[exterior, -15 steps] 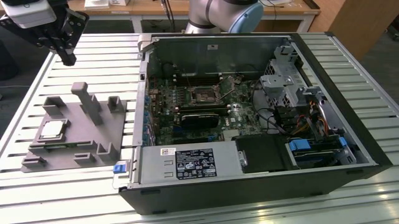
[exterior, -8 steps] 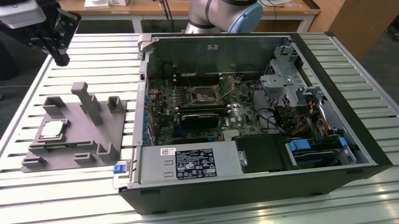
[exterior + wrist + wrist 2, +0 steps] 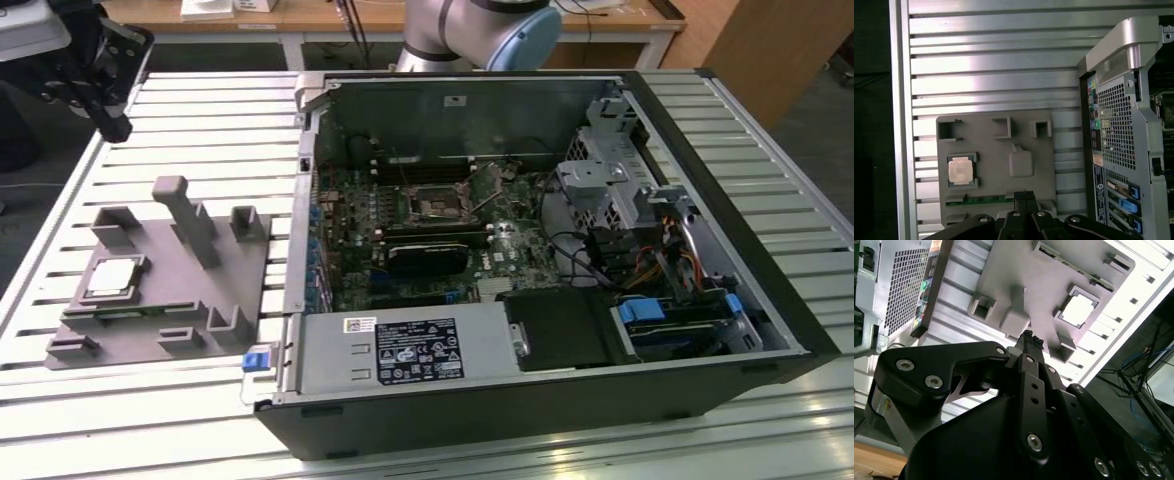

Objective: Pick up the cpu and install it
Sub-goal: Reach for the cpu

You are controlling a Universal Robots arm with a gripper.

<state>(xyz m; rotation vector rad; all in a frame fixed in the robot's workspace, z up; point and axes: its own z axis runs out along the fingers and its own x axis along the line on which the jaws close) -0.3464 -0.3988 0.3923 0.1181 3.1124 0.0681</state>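
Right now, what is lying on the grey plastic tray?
The cpu sits in a square recess of the tray, and a green strip lies along one edge. Whatever is beneath the cpu is covered.

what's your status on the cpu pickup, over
gripper shut, holding nothing, up off the tray. cpu seated in its tray recess, untouched. tray posts stand nearby, none over the cpu.

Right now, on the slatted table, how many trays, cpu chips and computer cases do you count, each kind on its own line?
grey tray: 1
cpu: 1
open computer case: 1
Total: 3
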